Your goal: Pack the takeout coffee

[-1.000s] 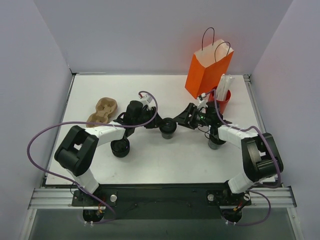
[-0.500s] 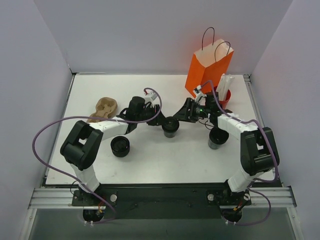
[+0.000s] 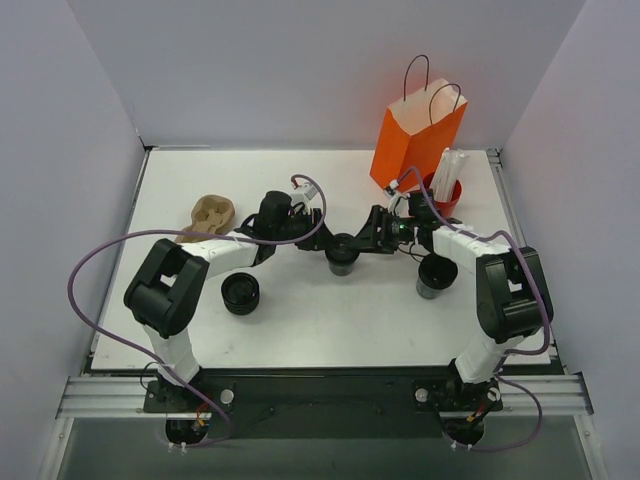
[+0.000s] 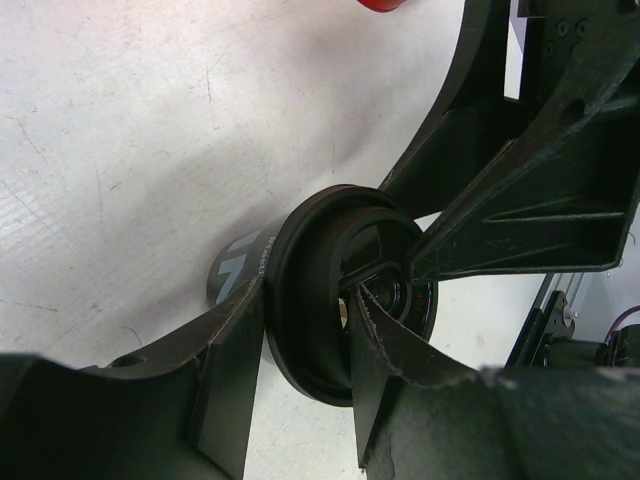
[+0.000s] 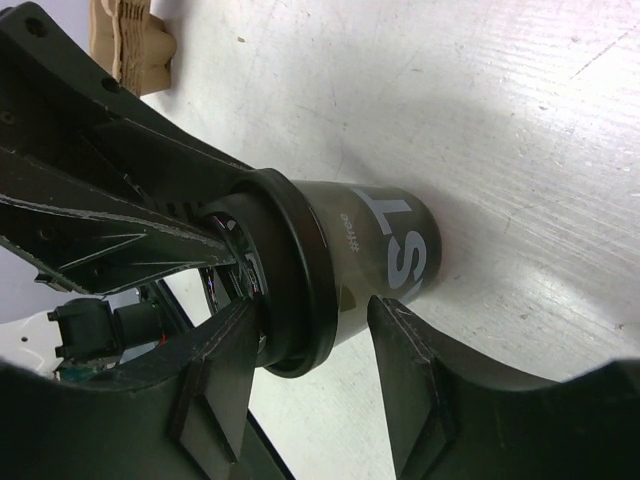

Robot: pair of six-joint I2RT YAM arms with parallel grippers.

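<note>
Wide white table [image 3: 300,330], tall orange paper bag [image 3: 415,150] standing at the back right. Out in the middle, well apart from the bag, sits the takeout coffee [image 3: 342,254], upright. The left gripper [image 4: 305,335] pinches its black rim, one finger inside, one outside. The right gripper [image 5: 315,320] straddles the rim, half spread; gripping or not, I cannot tell. Danger here: two arms on one light cup. If either pulls before the other lets go, it tips or the rim buckles.

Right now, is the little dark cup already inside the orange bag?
No, the dark cup is out in the open over the table, apart from the orange bag.
</note>
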